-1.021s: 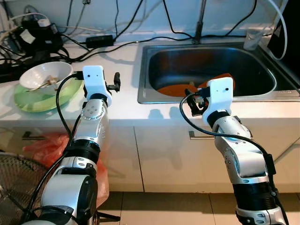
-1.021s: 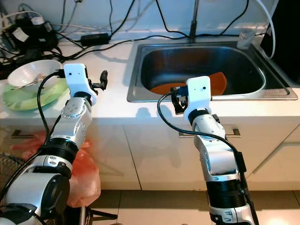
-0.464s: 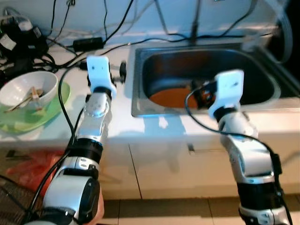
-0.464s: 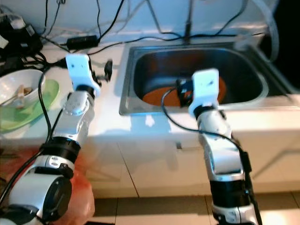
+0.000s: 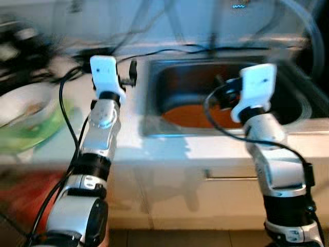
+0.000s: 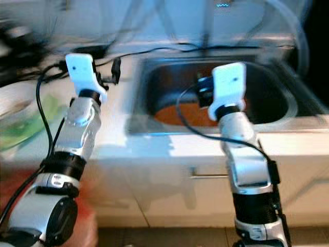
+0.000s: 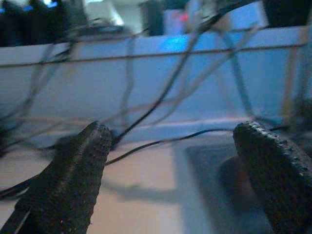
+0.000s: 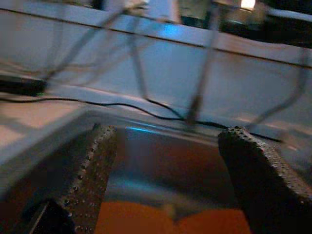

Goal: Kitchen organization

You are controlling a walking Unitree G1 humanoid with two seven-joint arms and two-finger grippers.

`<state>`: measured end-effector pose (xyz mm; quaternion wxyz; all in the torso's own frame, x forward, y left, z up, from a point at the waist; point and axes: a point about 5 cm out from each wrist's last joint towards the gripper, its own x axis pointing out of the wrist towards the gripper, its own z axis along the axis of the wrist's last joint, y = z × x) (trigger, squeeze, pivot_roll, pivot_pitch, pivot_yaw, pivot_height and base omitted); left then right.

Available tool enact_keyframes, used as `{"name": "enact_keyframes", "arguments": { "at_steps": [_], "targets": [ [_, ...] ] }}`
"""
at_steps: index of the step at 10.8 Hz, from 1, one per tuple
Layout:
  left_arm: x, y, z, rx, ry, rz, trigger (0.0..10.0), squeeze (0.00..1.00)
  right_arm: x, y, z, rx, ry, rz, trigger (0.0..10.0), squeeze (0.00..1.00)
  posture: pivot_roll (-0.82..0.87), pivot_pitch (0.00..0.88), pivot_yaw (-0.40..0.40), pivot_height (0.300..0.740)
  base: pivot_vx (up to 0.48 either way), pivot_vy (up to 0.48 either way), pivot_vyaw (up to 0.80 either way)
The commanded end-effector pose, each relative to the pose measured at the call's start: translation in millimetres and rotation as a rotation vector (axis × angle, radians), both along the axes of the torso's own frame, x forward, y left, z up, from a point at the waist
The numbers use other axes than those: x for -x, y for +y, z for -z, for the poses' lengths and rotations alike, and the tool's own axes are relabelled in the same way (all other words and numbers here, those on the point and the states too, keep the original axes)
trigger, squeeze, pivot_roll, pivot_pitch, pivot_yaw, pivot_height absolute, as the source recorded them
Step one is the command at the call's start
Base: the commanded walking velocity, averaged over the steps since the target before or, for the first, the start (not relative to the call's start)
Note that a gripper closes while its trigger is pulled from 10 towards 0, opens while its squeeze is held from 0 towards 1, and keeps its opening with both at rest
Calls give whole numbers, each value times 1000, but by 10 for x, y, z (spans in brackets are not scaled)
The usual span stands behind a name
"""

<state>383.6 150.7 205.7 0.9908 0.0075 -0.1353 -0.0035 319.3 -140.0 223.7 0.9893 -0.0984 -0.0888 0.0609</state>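
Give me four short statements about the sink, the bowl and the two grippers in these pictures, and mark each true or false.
1. An orange item lies in the sink. True.
2. The right gripper is shut on the orange item. False: its fingers stand apart, holding nothing.
3. The white bowl sits on a green plate on the counter. True.
4. The left gripper grips a cable. False: it is open, with nothing between its fingers.

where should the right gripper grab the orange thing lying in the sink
Probably at the near edge of the orange thing, coming down from above over the sink's front rim. It lies low and flat on the basin floor, so only an edge offers the fingers a bite. The right gripper is open above it, facing the basin. Blur hides its exact shape.
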Motion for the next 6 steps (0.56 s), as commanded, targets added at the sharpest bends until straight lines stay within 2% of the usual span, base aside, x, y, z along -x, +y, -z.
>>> {"name": "enact_keyframes", "arguments": {
  "at_steps": [1, 4, 6],
  "targets": [
    [-4, 36, 19, 0, 16, -21, 10000, 0, 16, 1, -17, 7, -8, -4, 10000, 0, -115, 0, 68, 740, 0, 0, 0],
    [-17, 162, 118, -36, 80, -133, 10000, 0, 27, 29, 2, 8, 7, -26, 10000, 0, -117, 0, 69, 740, 0, 0, 0],
    [-37, 182, 220, -49, 149, -135, 10000, 0, 32, 29, 8, 5, 11, -27, 10000, 0, -117, 0, 70, 740, 0, 0, 0]
  ]
}}
